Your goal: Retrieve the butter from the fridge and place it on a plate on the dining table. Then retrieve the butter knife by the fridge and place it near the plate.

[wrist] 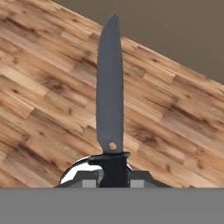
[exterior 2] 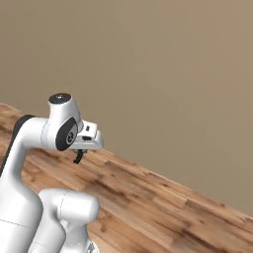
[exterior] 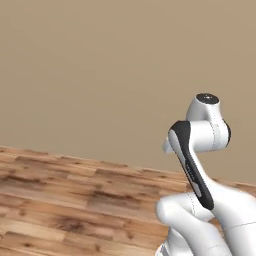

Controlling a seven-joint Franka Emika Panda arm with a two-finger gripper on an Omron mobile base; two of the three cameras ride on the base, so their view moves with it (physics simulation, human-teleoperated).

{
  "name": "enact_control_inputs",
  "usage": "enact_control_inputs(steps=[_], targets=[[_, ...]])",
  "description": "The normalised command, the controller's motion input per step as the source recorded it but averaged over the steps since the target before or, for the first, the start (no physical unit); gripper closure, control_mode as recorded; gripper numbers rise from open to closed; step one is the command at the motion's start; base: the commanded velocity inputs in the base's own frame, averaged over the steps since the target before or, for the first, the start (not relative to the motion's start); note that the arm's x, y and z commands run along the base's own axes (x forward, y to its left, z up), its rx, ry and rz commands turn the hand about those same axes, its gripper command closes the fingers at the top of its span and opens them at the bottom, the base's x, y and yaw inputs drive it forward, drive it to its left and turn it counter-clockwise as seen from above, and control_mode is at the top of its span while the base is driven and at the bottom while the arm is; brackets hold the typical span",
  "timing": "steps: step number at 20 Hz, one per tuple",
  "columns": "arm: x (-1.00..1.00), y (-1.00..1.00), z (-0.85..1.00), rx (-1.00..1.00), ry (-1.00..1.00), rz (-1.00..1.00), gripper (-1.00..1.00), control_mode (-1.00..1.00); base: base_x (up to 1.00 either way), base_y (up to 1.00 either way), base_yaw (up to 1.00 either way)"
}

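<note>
Butter knife (wrist: 110, 87) sits clamped in the tool (wrist: 113, 175), its dark handle pinched between the two fingertips at the bottom of the hand view. The jaws stand nearly closed on that handle, with no gap showing on either side of it. From the grip the slim, almost black blade runs straight away from the hand and tapers to a point. A small round hole pierces the blade just above the guard, close to the fingertips.

In the right base view the tool (exterior 2: 79, 157) hangs under the white wrist at the left of the picture, a short dark tip pointing down; the knife itself is too small there to make out. In the left base view the arm is folded close to the base, with a long dark strip along one link, and the hand is hidden behind it.

Beneath the blade lies the wooden floor (wrist: 52, 100), planks of mixed brown tones running at a slant across the hand view. The knife is held above it, not touching.

Farther off, the floor meets a plain tan wall (exterior: 100, 65), which rises behind the arm in both base views.
</note>
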Motion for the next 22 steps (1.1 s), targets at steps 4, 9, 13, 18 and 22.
enact_control_inputs(steps=[4,9,13,18,22], targets=[[0.0,0.0,0.0,0.0,0.0,0.0,1.0,1.0,0.77,0.52,0.56],[0.0,0.0,0.0,0.0,0.0,0.0,1.0,1.0,0.86,0.4,0.57],[0.0,0.0,0.0,0.0,0.0,0.0,1.0,1.0,0.96,0.28,0.57],[0.0,0.0,0.0,0.0,0.0,0.0,1.0,1.0,1.0,0.26,0.54],[0.0,0.0,0.0,0.0,0.0,0.0,1.0,1.0,1.0,0.28,0.52]])
